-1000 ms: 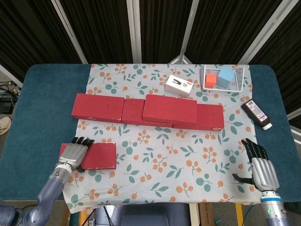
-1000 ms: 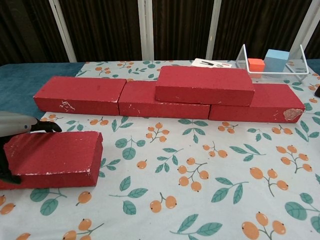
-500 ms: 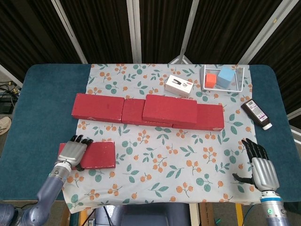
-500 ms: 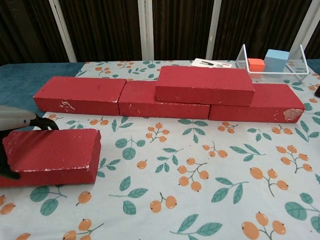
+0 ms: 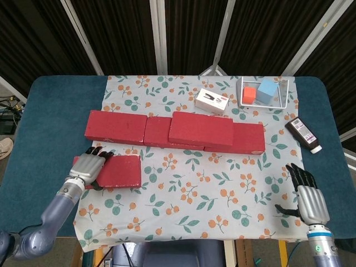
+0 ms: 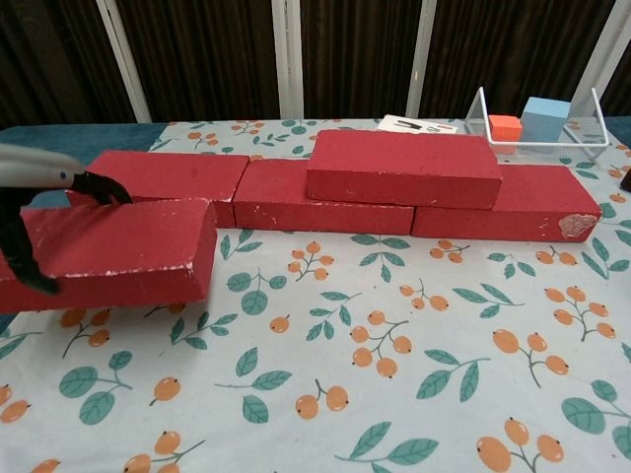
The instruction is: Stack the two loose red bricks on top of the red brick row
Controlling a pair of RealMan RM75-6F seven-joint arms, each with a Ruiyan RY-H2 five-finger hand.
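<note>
Near the front-left, your left hand grips the loose red brick, lifted clear; right hand rests empty, fingers spread.

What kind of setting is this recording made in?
Probably a lab or test bench for robot handling, not a home. A blue-topped table with a floral cloth stands before dark curtains, and practice props lie on it: red bricks and a wire basket with coloured blocks.
</note>
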